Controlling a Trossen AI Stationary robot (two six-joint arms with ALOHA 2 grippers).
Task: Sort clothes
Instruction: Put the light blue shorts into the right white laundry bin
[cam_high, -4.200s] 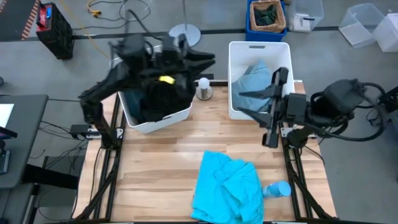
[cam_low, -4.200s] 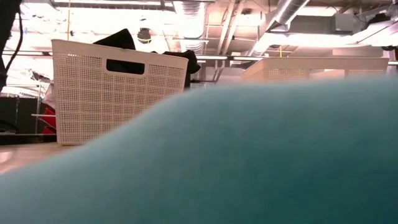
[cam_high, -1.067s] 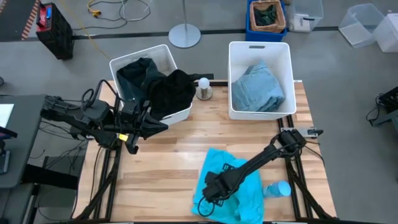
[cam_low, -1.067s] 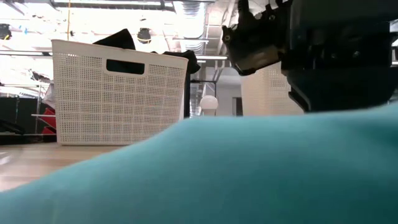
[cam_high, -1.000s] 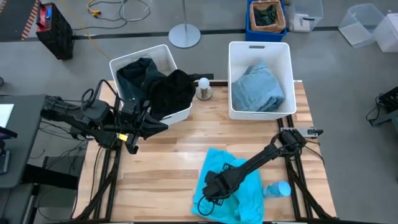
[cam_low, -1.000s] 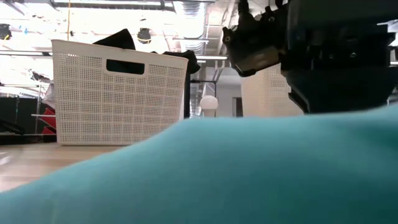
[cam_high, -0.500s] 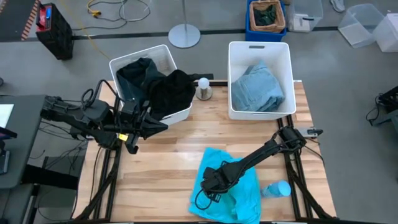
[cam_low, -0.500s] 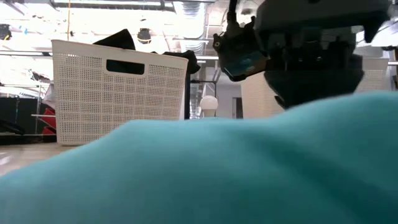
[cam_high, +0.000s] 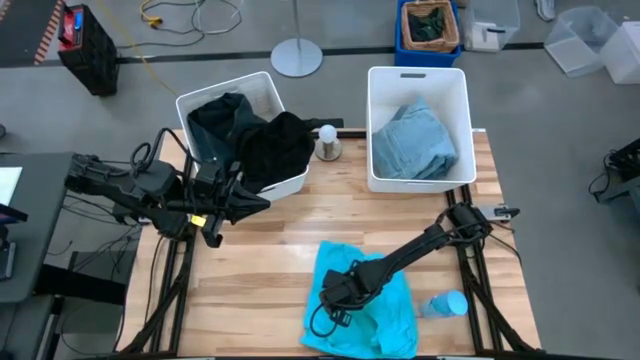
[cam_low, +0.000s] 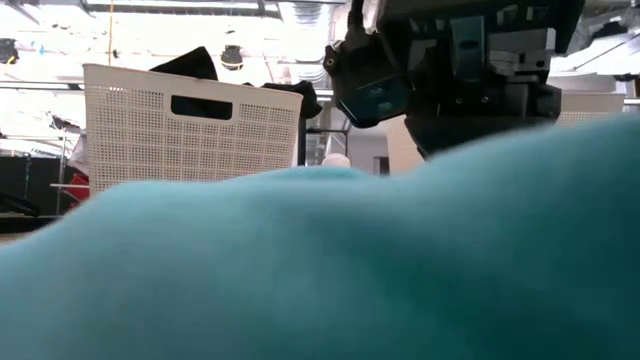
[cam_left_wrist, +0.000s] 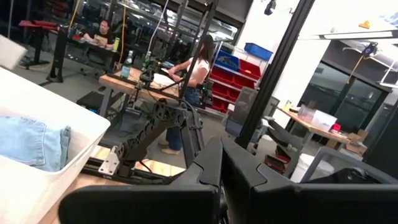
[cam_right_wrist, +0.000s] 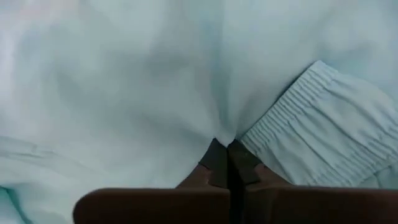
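Note:
The turquoise garment (cam_high: 372, 300) lies crumpled at the table's near edge and fills the foreground of the low view (cam_low: 300, 270). My right gripper (cam_high: 335, 298) is down on its left part, shut on the cloth (cam_right_wrist: 227, 149). The black garment (cam_high: 275, 145) and the dark teal one (cam_high: 215, 120) lie in the left white basket (cam_high: 262, 85), the black one drooping over its near rim. The grey-blue garment (cam_high: 412, 140) lies in the right white basket (cam_high: 385, 80). My left gripper (cam_high: 262, 200) waits shut over the table's left side (cam_left_wrist: 221, 174). My right gripper pinches a gathered ridge of the turquoise cloth (cam_right_wrist: 225, 138) between its two fingertips, beside a ribbed hem (cam_right_wrist: 311, 109). The fingers come from above, slanting down from the table's right. Creases run to the pinch; the rest of the garment lies on the table. The number of layers cannot be told.
A blue bottle (cam_high: 445, 304) lies at the near right, beside the turquoise garment. A small white-topped object (cam_high: 327, 141) stands between the baskets. Bare wood (cam_high: 260, 260) spreads across the table's middle and left. People stand in the room beyond, in the left wrist view.
My right gripper has moved a little toward the table's left edge on the turquoise garment. The cloth's left part has come along with it and bunched higher, rising in the low view; its right part by the bottle has stayed.

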